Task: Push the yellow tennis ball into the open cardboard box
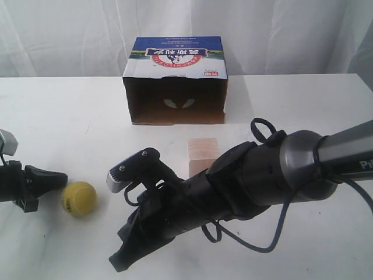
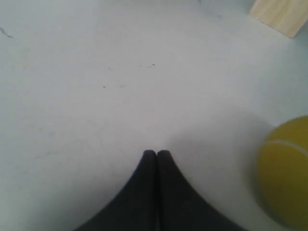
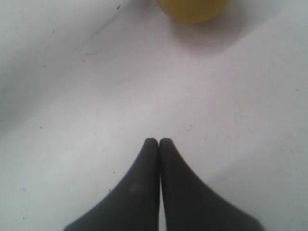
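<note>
The yellow tennis ball (image 1: 78, 197) lies on the white table near the front left; it also shows as the ball (image 2: 285, 171) and the ball (image 3: 191, 9). My left gripper (image 1: 63, 179) is shut and empty, its tip just left of the ball; the left gripper (image 2: 156, 153) has its fingers pressed together. My right gripper (image 1: 118, 263) reaches across the front, shut and empty, below and right of the ball; the right gripper (image 3: 158, 141) points toward it. The open cardboard box (image 1: 175, 81) lies at the back centre, dark opening facing front.
A pale wooden cube (image 1: 203, 154) stands between the box and my right arm, also seen as the cube (image 2: 281, 14). A white curtain hangs behind the table. The right arm's bulky body (image 1: 256, 181) and cables cover the front right.
</note>
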Tool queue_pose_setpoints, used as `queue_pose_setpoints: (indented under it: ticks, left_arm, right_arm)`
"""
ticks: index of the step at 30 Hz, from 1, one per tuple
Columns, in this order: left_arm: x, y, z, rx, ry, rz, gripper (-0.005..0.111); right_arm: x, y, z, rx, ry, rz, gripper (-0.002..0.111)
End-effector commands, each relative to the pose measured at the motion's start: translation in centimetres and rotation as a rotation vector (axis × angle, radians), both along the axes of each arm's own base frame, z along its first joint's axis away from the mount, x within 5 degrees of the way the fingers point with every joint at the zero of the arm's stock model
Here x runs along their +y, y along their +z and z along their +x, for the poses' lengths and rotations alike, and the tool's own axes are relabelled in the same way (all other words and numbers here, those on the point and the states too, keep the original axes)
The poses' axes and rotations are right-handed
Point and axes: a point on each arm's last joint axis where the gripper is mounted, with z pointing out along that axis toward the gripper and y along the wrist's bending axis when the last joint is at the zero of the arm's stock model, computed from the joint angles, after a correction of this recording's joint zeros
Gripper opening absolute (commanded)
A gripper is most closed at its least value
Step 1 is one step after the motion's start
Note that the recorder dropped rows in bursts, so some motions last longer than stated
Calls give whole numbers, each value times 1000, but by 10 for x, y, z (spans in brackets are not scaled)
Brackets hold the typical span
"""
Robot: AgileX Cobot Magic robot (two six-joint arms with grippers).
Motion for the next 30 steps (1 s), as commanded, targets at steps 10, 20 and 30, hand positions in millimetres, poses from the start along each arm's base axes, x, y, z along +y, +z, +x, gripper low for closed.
queue_pose_setpoints:
  ticks: [10, 20, 30]
  left_arm:
    - [0, 37, -16, -2, -50, 71, 0]
    - [0, 39, -11, 8, 11, 30, 0]
    - [-18, 40, 21, -112, 242, 144, 0]
  right_arm:
    - [1, 1, 1, -13, 5, 2, 0]
    - [1, 1, 1, -16, 8, 1, 0]
    - [52, 7, 14, 7, 42, 118, 0]
